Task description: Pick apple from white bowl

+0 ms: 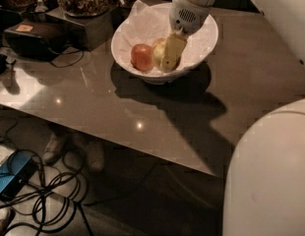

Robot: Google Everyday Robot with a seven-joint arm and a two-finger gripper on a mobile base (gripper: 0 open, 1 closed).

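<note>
Dark glossy table (93, 97) viewed from above, with cables (49, 195) on the floor at near left and the robot's white body (270, 181) filling the near right corner. White bowl (128, 36), lined with crumpled paper, stands at the far centre of the table. Gripper (169, 59) reaches down into the bowl from the far right, its yellowish tip low among the fruit. Apple (157, 52), the pale yellow-green one, lies mid-bowl, touching or just beside the tip on its left side. A red apple (142, 57) sits against it, further left. The coming move appears to turn on this: the pale apple lies immediately left of the tip, with the red one crowding its other flank. Much of the pale apple is covered by the gripper. The gripper is shut; whether it is clamped on the fruit cannot be told. The bowl's floor right of the gripper is visible.
</note>
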